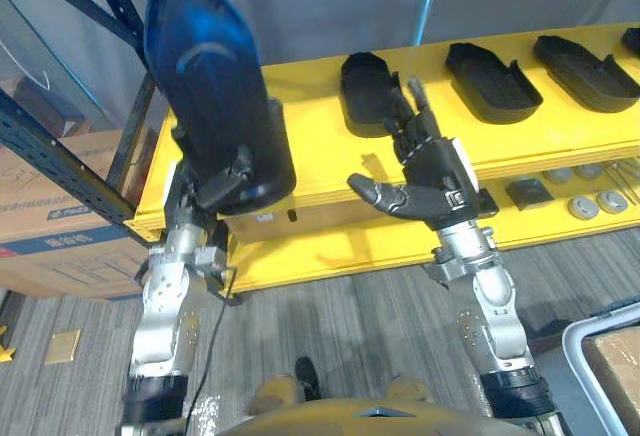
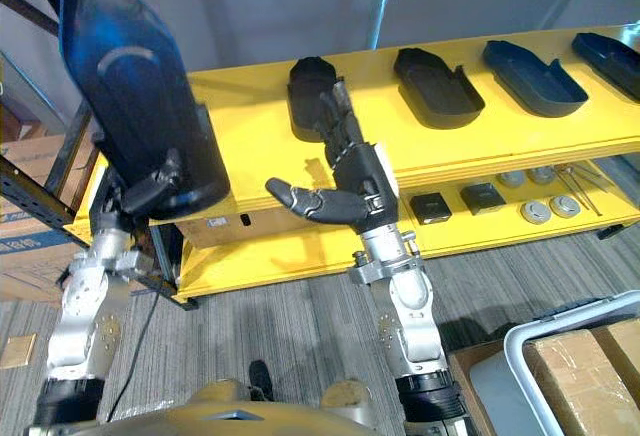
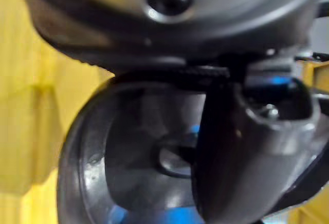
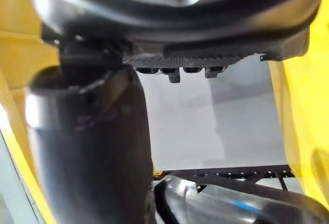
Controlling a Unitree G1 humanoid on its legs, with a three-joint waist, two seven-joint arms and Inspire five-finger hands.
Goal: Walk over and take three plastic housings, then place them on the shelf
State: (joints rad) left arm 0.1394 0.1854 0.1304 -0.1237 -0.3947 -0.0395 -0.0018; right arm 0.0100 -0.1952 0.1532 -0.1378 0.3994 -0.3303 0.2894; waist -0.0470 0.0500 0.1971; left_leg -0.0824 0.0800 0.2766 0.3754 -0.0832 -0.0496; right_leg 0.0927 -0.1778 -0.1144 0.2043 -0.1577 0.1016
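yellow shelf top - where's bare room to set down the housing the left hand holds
The bare stretch is the left end of the shelf top, between the held housing in the left hand and the nearest resting housing. Rightward it is crowded: a row of housings with narrow gaps, and the open right hand before the nearest one.

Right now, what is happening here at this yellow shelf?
The robot's left hand grips a dark plastic housing, held high by the left end of the yellow shelf. Its right hand is open and empty, in front of the shelf. Four more housings lie in a row on it.
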